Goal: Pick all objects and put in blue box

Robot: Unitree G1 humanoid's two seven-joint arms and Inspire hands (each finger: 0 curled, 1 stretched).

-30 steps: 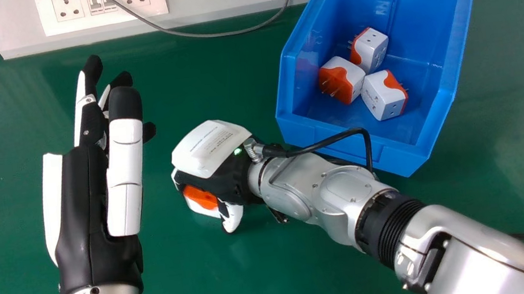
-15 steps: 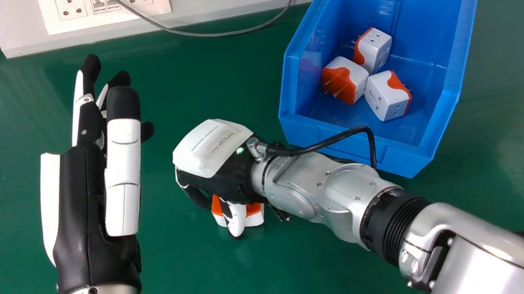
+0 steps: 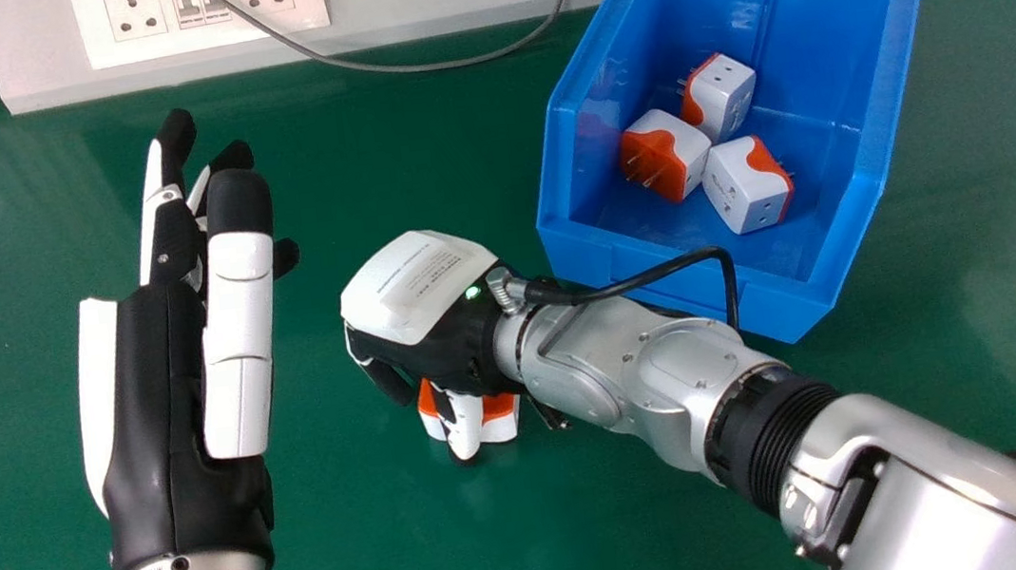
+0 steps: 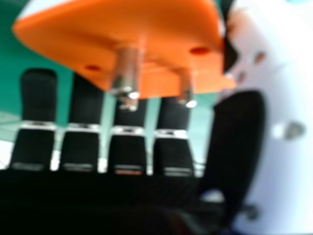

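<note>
The step looks to be the pick-up: the adapter (image 3: 501, 418) sits beneath the right hand (image 3: 418, 295), whose grip I cannot tell. Next calls for a lift rightward into the blue box (image 3: 774, 314). The left hand (image 3: 161, 391), well apart, is open.

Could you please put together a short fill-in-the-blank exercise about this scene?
The box is ____ in colour.
Inside the box there are ____ adapters.
The tabletop under the box is ____ in colour.
The robot hand over the lone adapter outside the box is the robot's ____ one.

Missing words: blue; three; green; right.
</note>
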